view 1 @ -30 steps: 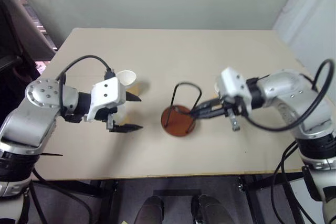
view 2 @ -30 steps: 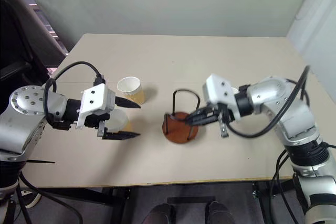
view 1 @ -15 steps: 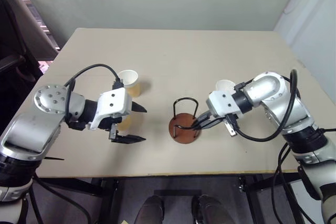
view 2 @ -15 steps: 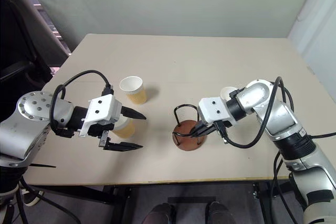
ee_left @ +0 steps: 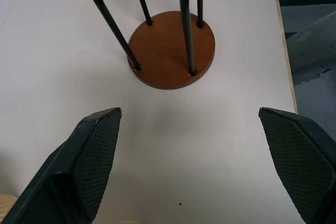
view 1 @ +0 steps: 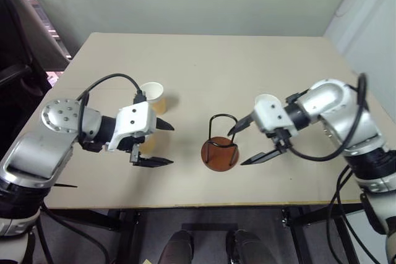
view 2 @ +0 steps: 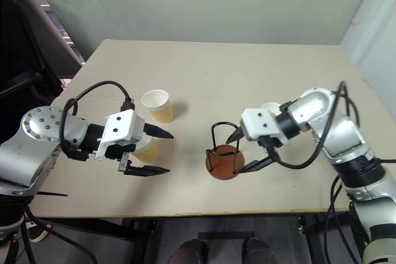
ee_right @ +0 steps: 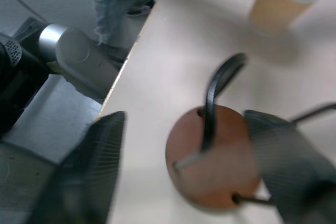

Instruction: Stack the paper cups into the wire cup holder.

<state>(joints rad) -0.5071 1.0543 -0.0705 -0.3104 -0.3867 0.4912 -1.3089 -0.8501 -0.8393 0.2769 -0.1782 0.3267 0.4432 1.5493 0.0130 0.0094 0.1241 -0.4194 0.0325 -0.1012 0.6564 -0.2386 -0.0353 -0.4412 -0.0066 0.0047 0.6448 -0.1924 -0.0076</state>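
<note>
Right gripper (view 2: 245, 152) stands wide beside the empty black wire cup holder (view 2: 224, 153); left gripper (view 2: 159, 151), wide, hangs empty above the table. Next: close on the holder.

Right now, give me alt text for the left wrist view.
An empty black wire cup holder on a round reddish-brown base stands on a beige table, ahead of the left gripper, whose two black fingers are spread wide open.

The right gripper (view 2: 248, 150), shut on the thin black wire cup holder (view 2: 224, 154) a second ago, now has its fingers spread apart beside it.
</note>
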